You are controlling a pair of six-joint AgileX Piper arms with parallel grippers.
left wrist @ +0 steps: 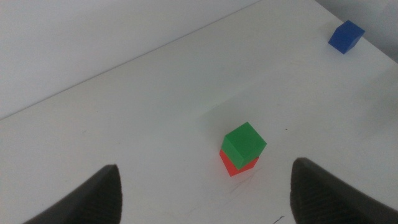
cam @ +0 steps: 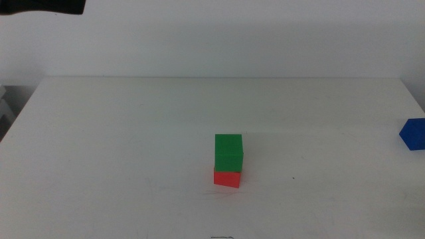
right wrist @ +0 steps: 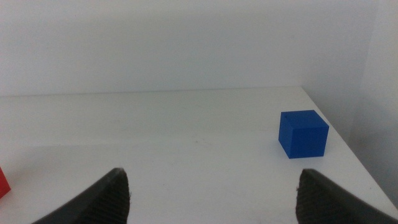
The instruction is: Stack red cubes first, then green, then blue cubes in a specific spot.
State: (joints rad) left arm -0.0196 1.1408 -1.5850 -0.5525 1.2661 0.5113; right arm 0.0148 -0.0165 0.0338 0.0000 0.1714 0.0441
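Observation:
In the middle of the white table a green cube (cam: pixel 228 153) sits squarely on a red cube (cam: pixel 227 178); a faint grey scuff line (cam: pixel 216 194) marks the spot just in front of them. The blue cube (cam: pixel 413 134) lies alone at the table's right edge. Part of an arm shows at the top left of the middle view. My left gripper (left wrist: pixel 204 168) hangs open above the table, back from the green cube (left wrist: pixel 244 141) and red cube (left wrist: pixel 236 165), with the blue cube (left wrist: pixel 346 37) far off. My right gripper (right wrist: pixel 211 172) is open and empty, short of the blue cube (right wrist: pixel 303 133); a sliver of the red cube (right wrist: pixel 3 183) shows.
The white table (cam: pixel 133 133) ends at a white wall behind. The blue cube lies close to the table's right edge (right wrist: pixel 348 149). A dark shape (cam: pixel 43 5) hangs at the top left of the middle view.

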